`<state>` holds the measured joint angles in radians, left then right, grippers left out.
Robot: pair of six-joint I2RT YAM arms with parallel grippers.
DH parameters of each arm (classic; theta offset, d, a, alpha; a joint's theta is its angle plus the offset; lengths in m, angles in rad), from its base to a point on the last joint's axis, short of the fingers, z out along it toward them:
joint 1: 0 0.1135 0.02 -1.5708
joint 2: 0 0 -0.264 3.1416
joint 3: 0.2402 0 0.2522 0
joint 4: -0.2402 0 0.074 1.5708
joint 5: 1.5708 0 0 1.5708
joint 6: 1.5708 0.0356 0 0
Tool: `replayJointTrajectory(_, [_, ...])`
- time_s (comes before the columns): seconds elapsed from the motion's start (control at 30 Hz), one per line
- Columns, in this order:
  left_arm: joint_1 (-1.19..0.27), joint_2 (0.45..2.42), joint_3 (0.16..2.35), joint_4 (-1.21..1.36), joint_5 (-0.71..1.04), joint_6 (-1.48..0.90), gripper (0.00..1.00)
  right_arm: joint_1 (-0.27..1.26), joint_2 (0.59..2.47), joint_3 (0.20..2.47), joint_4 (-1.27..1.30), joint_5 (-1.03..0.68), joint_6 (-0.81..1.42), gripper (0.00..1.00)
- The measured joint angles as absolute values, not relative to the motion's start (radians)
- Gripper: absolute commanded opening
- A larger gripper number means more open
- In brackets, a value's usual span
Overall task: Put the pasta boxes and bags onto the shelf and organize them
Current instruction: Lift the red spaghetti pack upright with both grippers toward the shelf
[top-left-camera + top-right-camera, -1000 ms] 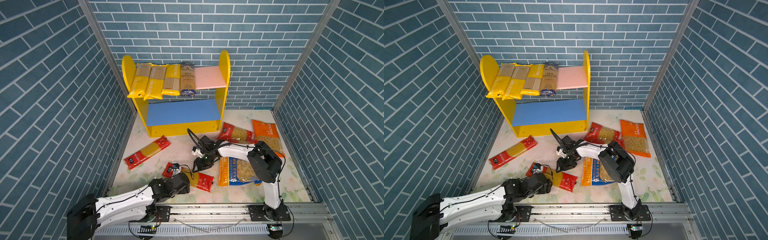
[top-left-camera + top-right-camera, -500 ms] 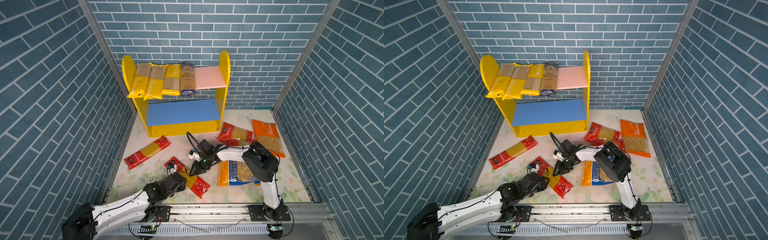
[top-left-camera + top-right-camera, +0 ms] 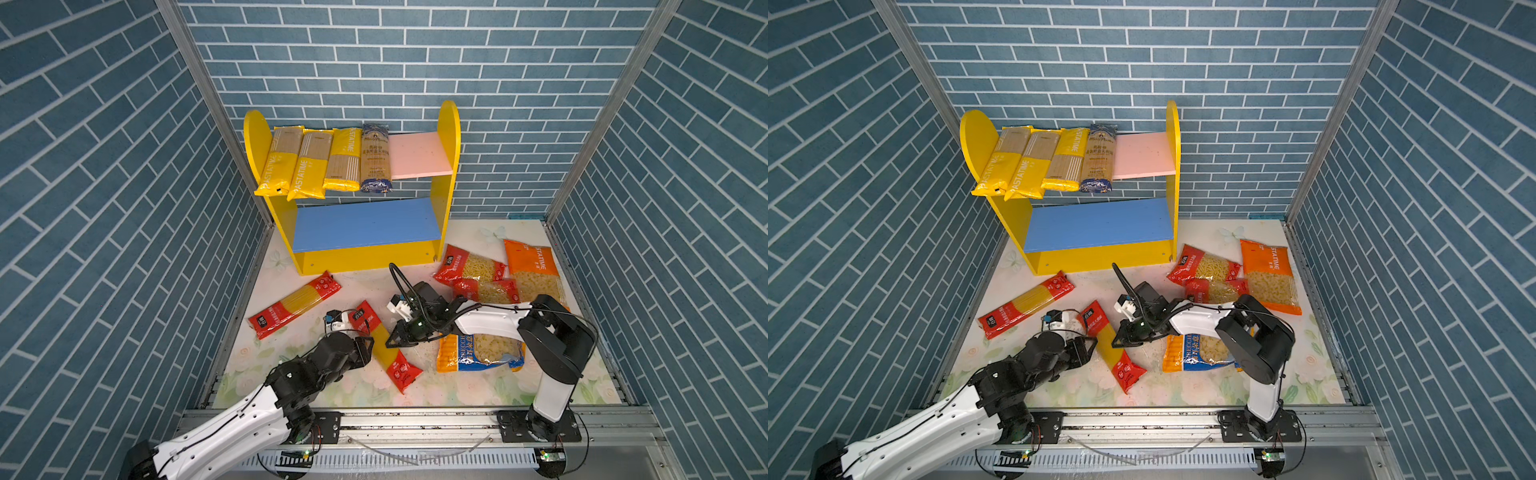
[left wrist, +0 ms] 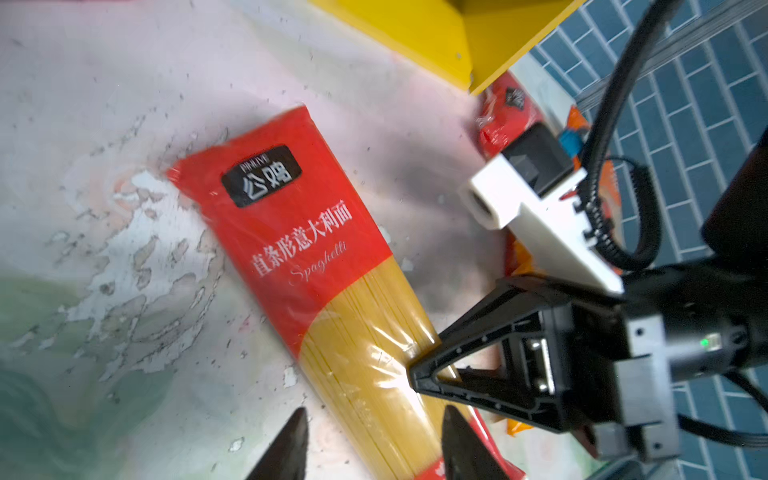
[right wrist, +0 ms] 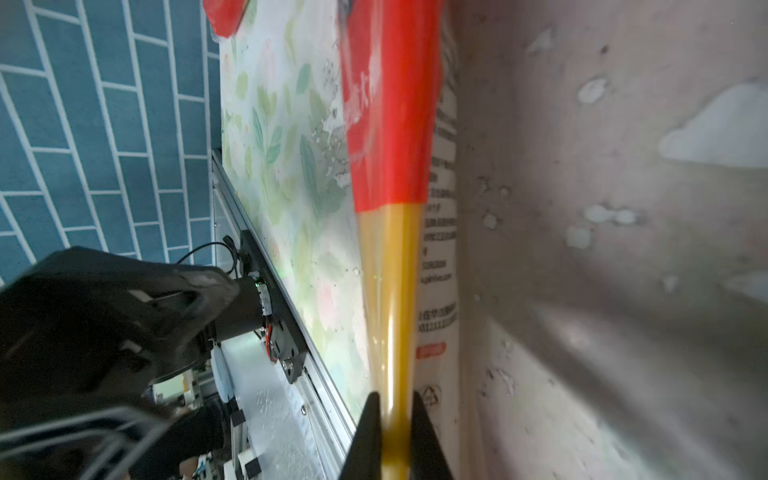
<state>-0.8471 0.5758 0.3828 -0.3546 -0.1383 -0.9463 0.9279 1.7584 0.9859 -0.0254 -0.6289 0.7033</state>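
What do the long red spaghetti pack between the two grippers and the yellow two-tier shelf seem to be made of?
Long red spaghetti pack: thin glossy plastic film, clear over the middle; it shines and the strands show through.
Yellow two-tier shelf: probably painted wood or board, matte; flat panels, even colour.

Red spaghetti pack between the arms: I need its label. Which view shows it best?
Left wrist view: the red spaghetti pack lies close, label legible. Both top views show it small; the right wrist view sees it edge-on.
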Motion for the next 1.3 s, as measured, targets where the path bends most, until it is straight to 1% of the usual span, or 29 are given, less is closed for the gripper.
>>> replayJointTrajectory(0.27, [-0.733,0.593,0.575,-0.369,-0.029,-0.814,0.81,0.913,1.477,0.921,-0.044,-0.447,0.703,0.00])
replayJointTrajectory(0.47, [-0.654,0.639,0.607,-0.218,0.108,-0.788,0.93,0.907,1.320,0.926,-0.096,-0.381,0.684,0.00])
replayJointTrajectory(0.63, [-0.638,0.741,0.626,-0.004,0.230,-0.806,0.95,0.907,1.240,0.966,-0.184,-0.368,0.659,0.00])
replayJointTrajectory(0.83, [-0.632,0.889,0.670,0.217,0.340,-0.834,0.96,0.907,1.208,1.065,-0.212,-0.367,0.627,0.00])
replayJointTrajectory(1.13, [-0.519,0.922,0.733,0.341,0.442,-0.874,0.96,0.896,1.208,1.180,-0.201,-0.356,0.597,0.00])
replayJointTrajectory(1.3, [-0.498,0.985,0.742,0.400,0.493,-0.883,0.95,0.896,1.208,1.216,-0.193,-0.379,0.595,0.00])
